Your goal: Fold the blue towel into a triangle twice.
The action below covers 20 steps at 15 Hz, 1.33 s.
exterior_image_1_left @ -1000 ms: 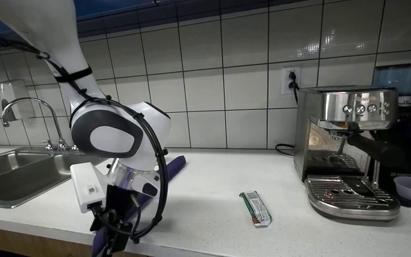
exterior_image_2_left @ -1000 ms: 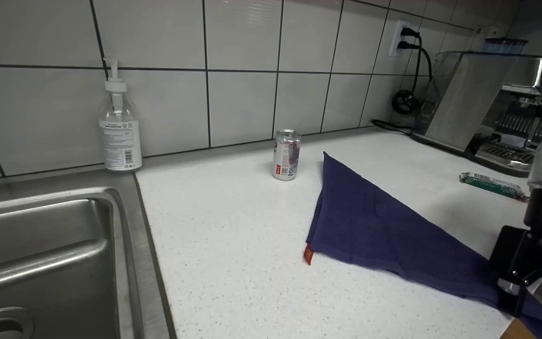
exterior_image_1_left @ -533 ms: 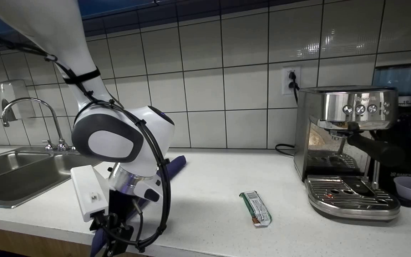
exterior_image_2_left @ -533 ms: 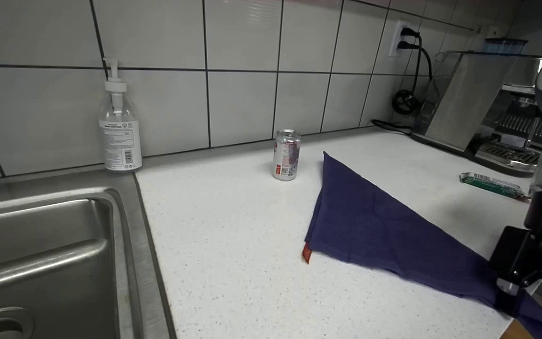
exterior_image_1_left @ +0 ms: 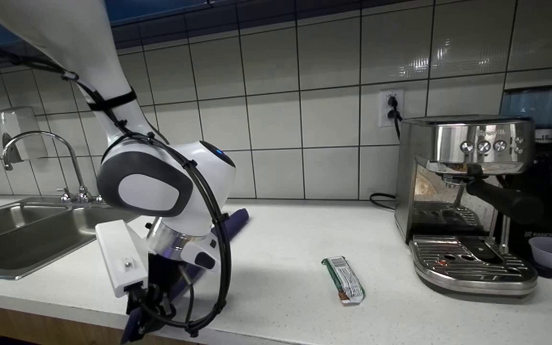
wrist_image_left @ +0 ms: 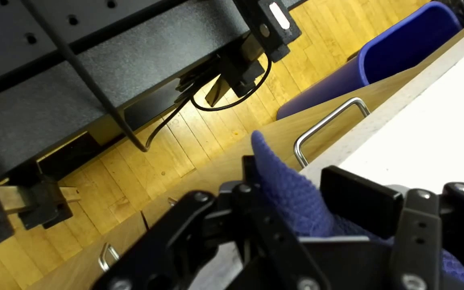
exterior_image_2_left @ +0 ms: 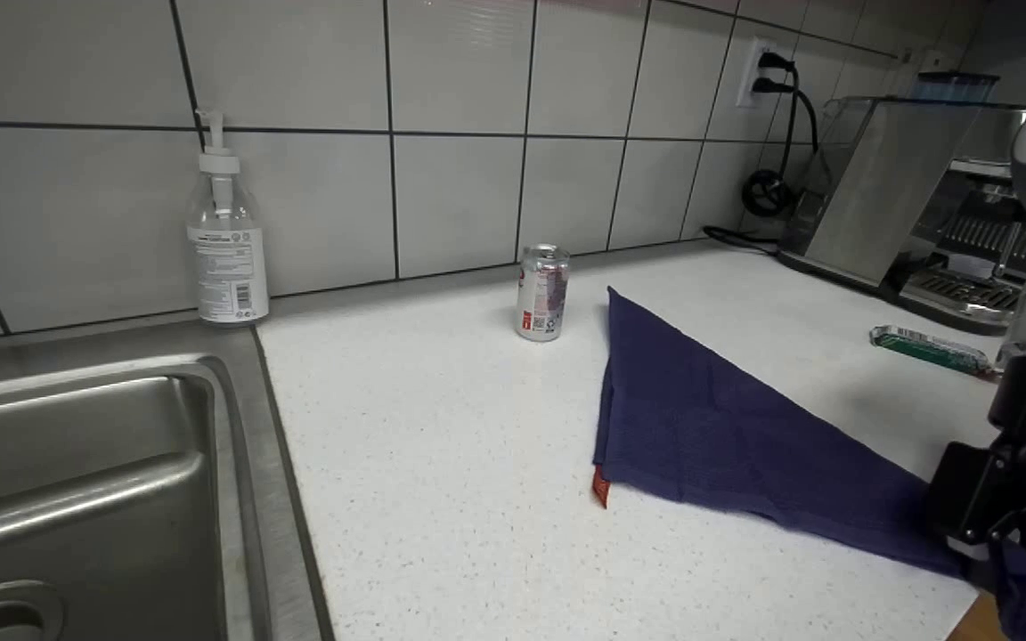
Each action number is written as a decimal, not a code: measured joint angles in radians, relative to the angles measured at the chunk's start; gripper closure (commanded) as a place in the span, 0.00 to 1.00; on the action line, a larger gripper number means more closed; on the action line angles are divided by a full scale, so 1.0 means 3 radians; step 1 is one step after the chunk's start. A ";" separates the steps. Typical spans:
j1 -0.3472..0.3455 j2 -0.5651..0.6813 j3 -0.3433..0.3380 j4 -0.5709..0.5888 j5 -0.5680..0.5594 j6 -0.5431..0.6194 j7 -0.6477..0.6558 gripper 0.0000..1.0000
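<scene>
The blue towel (exterior_image_2_left: 727, 427) lies on the counter as a rough triangle, a red tag poking out at its near left corner. In an exterior view only a narrow strip of the towel (exterior_image_1_left: 237, 223) shows behind the arm. One corner reaches past the counter's front edge, where my gripper (exterior_image_2_left: 994, 543) is. Seen from the wrist, a towel fold (wrist_image_left: 292, 197) stands up between the jaws of the gripper (wrist_image_left: 296, 181). It lies along the left finger, while a gap separates it from the right pad (wrist_image_left: 359, 201). The jaws are partly open.
A silver can (exterior_image_2_left: 542, 294) stands behind the towel, and a pump bottle (exterior_image_2_left: 226, 240) by the sink (exterior_image_2_left: 237, 463). A green packet (exterior_image_1_left: 344, 280) lies in front of the espresso machine (exterior_image_1_left: 467, 201). Below the counter edge are a drawer handle (wrist_image_left: 328, 125) and a blue bin (wrist_image_left: 328, 88).
The gripper's fingers have drawn closer together around the towel's corner, which has bunched up. The towel's tagged edge has slid slightly to the right. The arm has shifted only a little.
</scene>
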 measured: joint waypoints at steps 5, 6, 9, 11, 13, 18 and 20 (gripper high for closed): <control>-0.0001 -0.0081 -0.0061 0.0000 -0.0249 -0.0020 0.0037 1.00; -0.0002 -0.0122 -0.0079 0.0000 -0.0368 -0.0041 0.0076 0.99; -0.0004 -0.0332 -0.0132 0.0001 -0.0789 -0.0209 0.0255 0.99; -0.0004 -0.0530 -0.0145 0.0009 -0.1062 -0.0423 0.0380 0.99; -0.0003 -0.0736 -0.0145 0.0035 -0.1275 -0.0671 0.0468 0.99; 0.0023 -0.1107 -0.0131 0.0151 -0.1515 -0.1211 0.0508 0.99; 0.0044 -0.1155 -0.0118 0.0195 -0.1529 -0.1335 0.0508 0.99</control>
